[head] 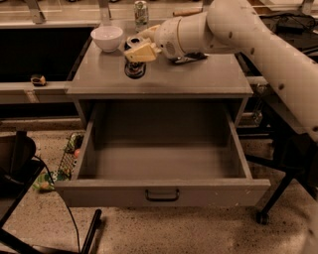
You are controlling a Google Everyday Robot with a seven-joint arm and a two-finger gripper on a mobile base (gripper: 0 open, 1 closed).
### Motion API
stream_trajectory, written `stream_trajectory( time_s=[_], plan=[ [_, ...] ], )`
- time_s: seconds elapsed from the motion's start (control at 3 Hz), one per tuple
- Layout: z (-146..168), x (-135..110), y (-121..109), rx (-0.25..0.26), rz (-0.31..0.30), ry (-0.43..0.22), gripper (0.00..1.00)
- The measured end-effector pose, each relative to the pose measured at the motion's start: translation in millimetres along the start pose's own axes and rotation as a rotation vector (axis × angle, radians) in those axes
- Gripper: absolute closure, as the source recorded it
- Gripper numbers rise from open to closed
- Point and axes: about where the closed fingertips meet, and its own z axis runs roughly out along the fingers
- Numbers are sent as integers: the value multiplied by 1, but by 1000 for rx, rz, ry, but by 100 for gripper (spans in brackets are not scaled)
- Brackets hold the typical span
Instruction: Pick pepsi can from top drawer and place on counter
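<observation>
The pepsi can [134, 67] is a small dark can with a silver top, upright left of the middle of the counter [198, 74], nearer the front than the back, its base at or just above the surface. My gripper [135, 44] reaches in from the right and is shut on the can's upper part, with one tan finger [142, 51] across its front. The top drawer [161, 191] is pulled fully open below the counter. Its inside shows nothing in it, and its dark bar handle [162, 194] faces front.
A white bowl [107, 37] sits on the counter just left of the can. A taller green-and-white can [141, 12] stands behind on the back of the counter. Black desks flank the cabinet. A chair base [268, 208] is at the right and a dark chair [15, 163] at the left.
</observation>
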Motion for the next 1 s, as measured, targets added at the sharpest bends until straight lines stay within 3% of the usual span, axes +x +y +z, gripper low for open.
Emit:
stream_trajectory(
  time_s=[0.67,1.0],
  plan=[
    [31,18,-63,-7,140,52,100],
    [46,30,-77,-26,193,74,82]
  ],
)
